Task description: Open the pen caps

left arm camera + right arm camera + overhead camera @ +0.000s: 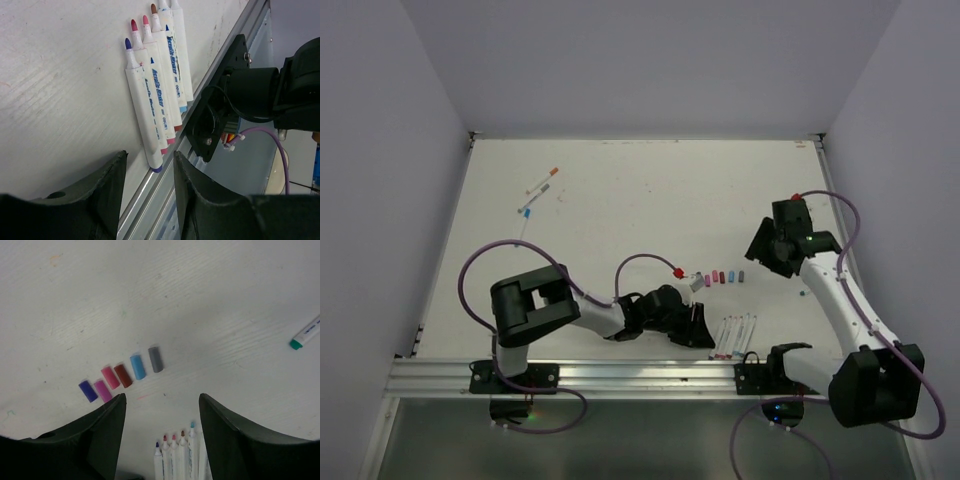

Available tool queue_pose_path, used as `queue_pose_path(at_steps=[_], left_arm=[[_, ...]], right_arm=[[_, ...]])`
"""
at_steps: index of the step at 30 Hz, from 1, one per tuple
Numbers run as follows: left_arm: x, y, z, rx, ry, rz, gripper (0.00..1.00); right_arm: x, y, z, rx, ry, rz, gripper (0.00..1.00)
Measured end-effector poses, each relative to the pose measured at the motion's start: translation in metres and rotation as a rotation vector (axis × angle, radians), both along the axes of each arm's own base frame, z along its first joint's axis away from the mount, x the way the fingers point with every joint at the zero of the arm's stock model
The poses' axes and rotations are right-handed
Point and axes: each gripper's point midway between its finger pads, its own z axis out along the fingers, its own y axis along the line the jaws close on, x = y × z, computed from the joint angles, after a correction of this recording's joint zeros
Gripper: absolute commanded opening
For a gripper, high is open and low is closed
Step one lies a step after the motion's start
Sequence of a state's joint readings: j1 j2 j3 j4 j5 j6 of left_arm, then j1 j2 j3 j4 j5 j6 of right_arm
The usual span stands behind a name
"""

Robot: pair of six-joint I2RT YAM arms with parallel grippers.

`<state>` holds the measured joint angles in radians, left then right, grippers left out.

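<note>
Six caps (123, 375) lie in a row, off, near their pens (155, 100), which sit bare-tipped at the surface's (620, 200) near edge; three far pens (542, 184) look still capped; left pincer (150, 167) and right pincer (160, 405) gape, empty.

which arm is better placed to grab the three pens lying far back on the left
Left, probably. The three pens lie on the left arm's side, and its jaws are open and empty. The right arm is over on the right, farther off.
</note>
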<state>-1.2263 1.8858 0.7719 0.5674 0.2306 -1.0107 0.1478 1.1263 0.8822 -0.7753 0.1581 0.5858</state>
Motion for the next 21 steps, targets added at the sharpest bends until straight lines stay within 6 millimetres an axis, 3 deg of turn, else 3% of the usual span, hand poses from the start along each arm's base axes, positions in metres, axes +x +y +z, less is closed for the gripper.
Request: queue_pose_path(at_steps=[6, 13, 21], left_arm=[[-0.003, 0.013, 0.001, 0.012, -0.006, 0.007, 0.47], [0.003, 0.035, 0.009, 0.073, -0.065, 0.040, 0.48], [0.009, 0.045, 0.025, 0.077, -0.127, 0.060, 0.50]], right_arm=[[-0.001, -0.049, -0.020, 0.006, 0.063, -0.186, 0.63], [-0.018, -0.100, -0.051, 0.014, 0.138, -0.396, 0.58], [-0.026, -0.143, -0.058, -0.005, 0.135, -0.560, 0.56]])
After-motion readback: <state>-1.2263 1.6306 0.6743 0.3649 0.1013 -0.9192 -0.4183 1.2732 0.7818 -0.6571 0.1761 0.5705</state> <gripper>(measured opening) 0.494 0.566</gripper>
